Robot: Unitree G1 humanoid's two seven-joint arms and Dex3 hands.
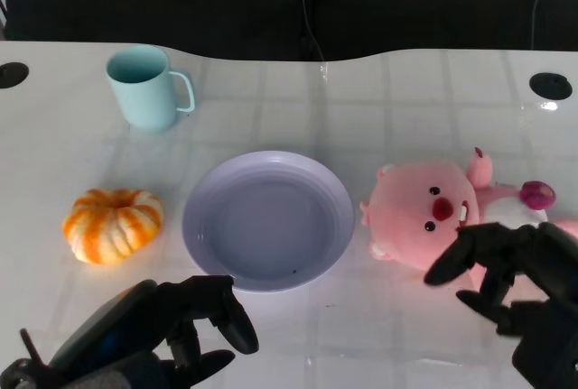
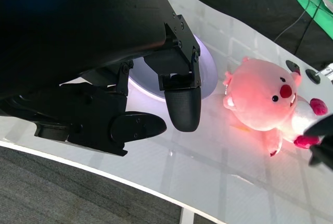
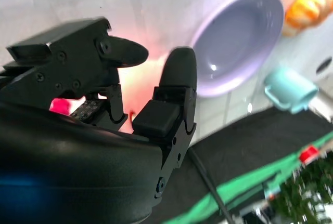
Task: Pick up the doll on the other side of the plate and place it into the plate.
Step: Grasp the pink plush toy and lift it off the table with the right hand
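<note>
The plate (image 1: 268,220) sits mid-table and holds nothing. The doll (image 1: 432,213) lies on the table at the plate's 3 o'clock, just beside the rim, so the placing is not yet done.

The right hand (image 1: 510,272) hovers over the doll's near edge, at its 5 o'clock, fingers spread apart and holding nothing; whether a fingertip touches the plush I cannot tell. The left hand (image 1: 185,326) rests at the plate's 7 o'clock, fingers loosely apart, empty.

A pumpkin (image 1: 113,224) lies at the plate's 9 o'clock, a mug (image 1: 144,87) at 11.

Judging from this, the grasp, lift, carry and release all remain.
</note>
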